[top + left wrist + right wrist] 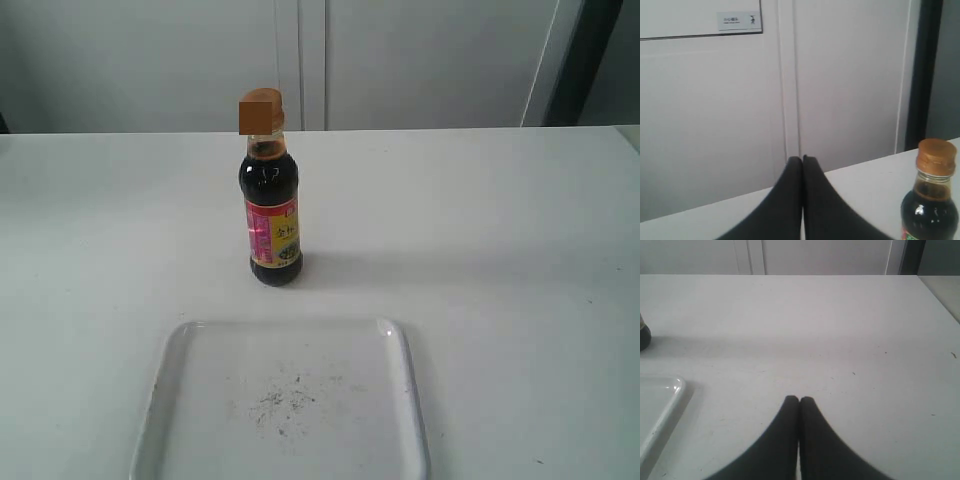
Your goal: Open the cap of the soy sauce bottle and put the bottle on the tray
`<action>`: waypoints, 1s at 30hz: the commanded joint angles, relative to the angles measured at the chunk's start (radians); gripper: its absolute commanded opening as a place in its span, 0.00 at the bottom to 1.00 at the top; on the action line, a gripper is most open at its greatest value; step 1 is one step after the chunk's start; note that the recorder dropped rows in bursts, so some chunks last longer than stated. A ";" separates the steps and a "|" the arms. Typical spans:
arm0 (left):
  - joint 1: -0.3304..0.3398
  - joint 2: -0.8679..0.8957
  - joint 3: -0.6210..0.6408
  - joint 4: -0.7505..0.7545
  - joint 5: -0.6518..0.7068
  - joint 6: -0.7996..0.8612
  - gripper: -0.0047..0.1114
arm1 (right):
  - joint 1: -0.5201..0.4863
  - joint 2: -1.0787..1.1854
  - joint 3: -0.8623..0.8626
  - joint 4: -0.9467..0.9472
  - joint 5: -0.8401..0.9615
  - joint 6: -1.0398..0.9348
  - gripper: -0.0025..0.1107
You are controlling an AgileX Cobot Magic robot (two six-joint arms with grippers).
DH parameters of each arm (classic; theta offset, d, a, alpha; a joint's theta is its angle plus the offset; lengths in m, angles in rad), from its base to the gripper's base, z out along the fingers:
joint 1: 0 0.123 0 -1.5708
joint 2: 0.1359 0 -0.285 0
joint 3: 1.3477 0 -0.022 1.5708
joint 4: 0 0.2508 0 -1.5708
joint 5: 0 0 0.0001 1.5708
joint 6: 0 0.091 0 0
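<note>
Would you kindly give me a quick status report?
Both grippers shut, empty. Soy sauce bottle upright on table, cap closed, behind the tray. Nothing in the way.

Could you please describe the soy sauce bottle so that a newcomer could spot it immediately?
On the white table, look just behind the square white tray. The soy sauce bottle stands upright there: dark liquid, a red and yellow label and an orange-gold cap, the only coloured thing.

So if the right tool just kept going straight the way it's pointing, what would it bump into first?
Probably nothing soon. The right tool, shut, points across bare table toward the far wall. The soy sauce bottle and the tray both sit off to one side of that line, though depth is hard to judge.
</note>
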 commanded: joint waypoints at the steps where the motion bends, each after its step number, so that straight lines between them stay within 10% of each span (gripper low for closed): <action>1: 0.002 0.066 -0.034 0.093 -0.148 -0.059 0.04 | 0.001 -0.006 0.005 -0.001 -0.004 0.004 0.02; 23: -0.304 0.338 -0.299 0.181 -0.110 -0.114 0.05 | 0.001 -0.006 0.005 -0.001 -0.004 0.004 0.02; 30: -0.378 0.428 -0.381 0.174 -0.109 -0.083 0.52 | 0.001 -0.006 0.005 -0.001 -0.004 0.004 0.02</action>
